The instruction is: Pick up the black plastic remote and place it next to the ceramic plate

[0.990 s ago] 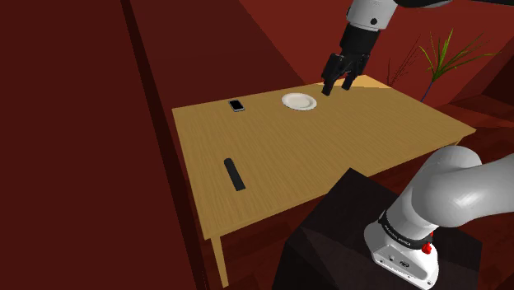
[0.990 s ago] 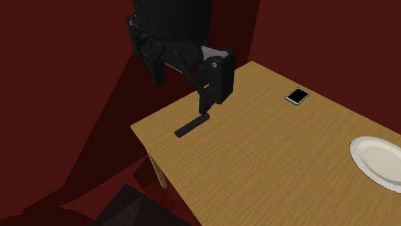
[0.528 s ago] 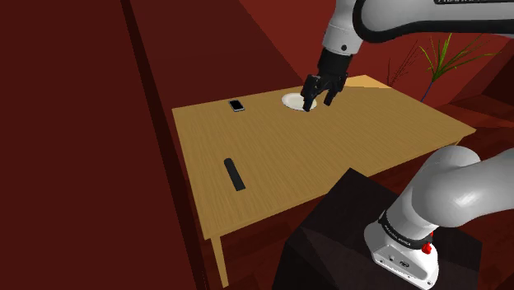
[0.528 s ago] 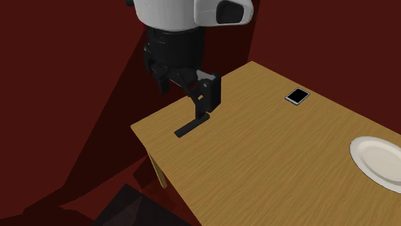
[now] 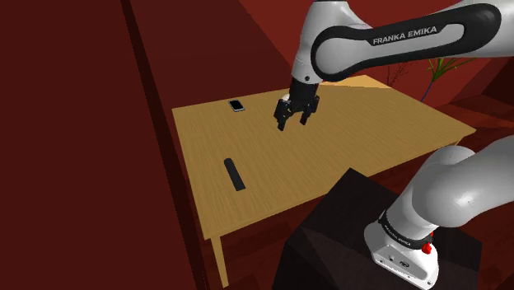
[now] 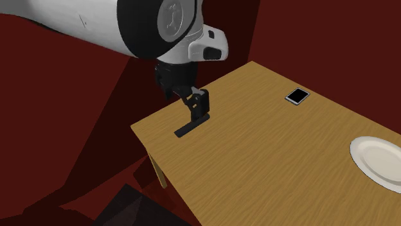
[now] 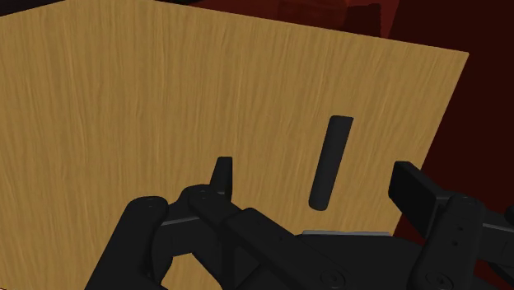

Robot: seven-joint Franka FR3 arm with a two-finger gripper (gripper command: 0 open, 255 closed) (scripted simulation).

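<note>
Above table (image 5: pixel 371 132), pincer (image 5: pixel 292 121) spread wide, empty; remote (image 5: pixel 235 174) lying apart; plate (image 6: pixel 376 160) cut off by edge.

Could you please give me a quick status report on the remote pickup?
Black two-finger gripper open, empty, over the wooden table. Slim black remote lies flat near the table's edge, untouched. Small black phone sits off the path.

The white Franka arm with dark joints (image 5: pixel 323 26) is arching up from its base and bending down at the wrist; its all-black two-finger gripper (image 5: pixel 292 123) is pointing downward, its fingers (image 7: pixel 221 175) standing well apart, clasping nothing.
</note>
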